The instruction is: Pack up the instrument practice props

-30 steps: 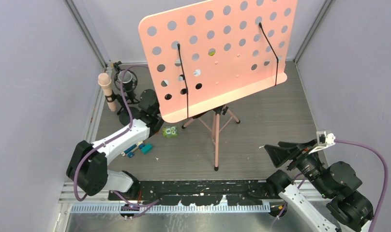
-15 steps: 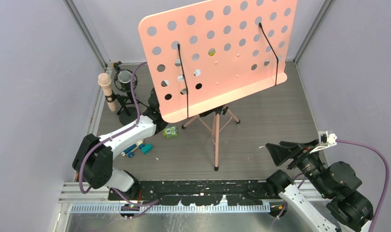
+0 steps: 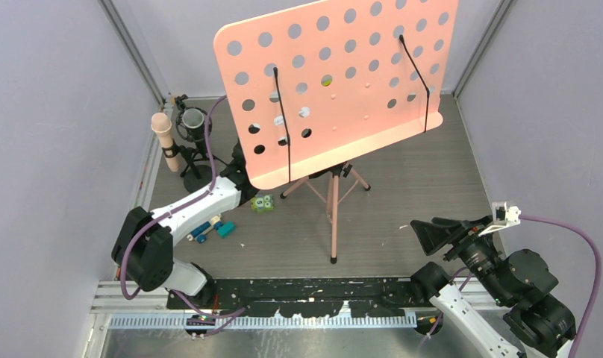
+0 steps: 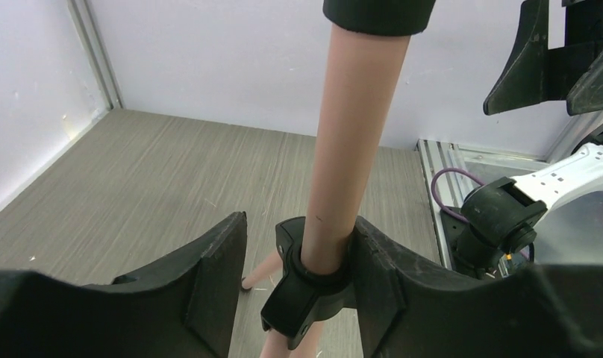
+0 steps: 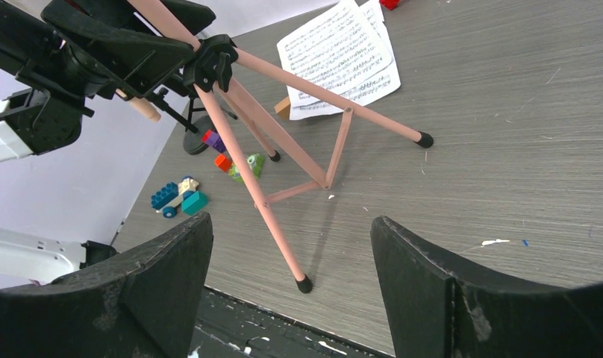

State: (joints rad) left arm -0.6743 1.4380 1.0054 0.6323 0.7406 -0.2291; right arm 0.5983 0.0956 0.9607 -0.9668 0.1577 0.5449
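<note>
**Left gripper** (image 4: 298, 287): we are finding its jaws partly open and straddling the pink pole (image 4: 351, 134) of the music stand, level with the black collar (image 4: 306, 298). One finger is lying against the collar and a gap is showing at the other, so nothing is being clamped yet.

**Right gripper** (image 5: 289, 250): its jaws are standing wide and empty, hovering over the near right of the worktop (image 3: 425, 175), apart from the tripod legs (image 5: 248, 181).

**Props:** moving outward, the perforated desk (image 3: 343, 89) is standing fully raised and the legs are spreading wide. The sheet-music pages (image 5: 339, 60) are lying flat on the worktop beyond the tripod. The microphone (image 3: 163, 138) is standing upright in its stand at the far left, near the wall. Toy blocks (image 3: 209, 229) are lying loose between the left arm and the tripod.

**Progress:** we are judging the task barely begun, since no prop is folded, gathered or stowed, and no container is showing
</note>
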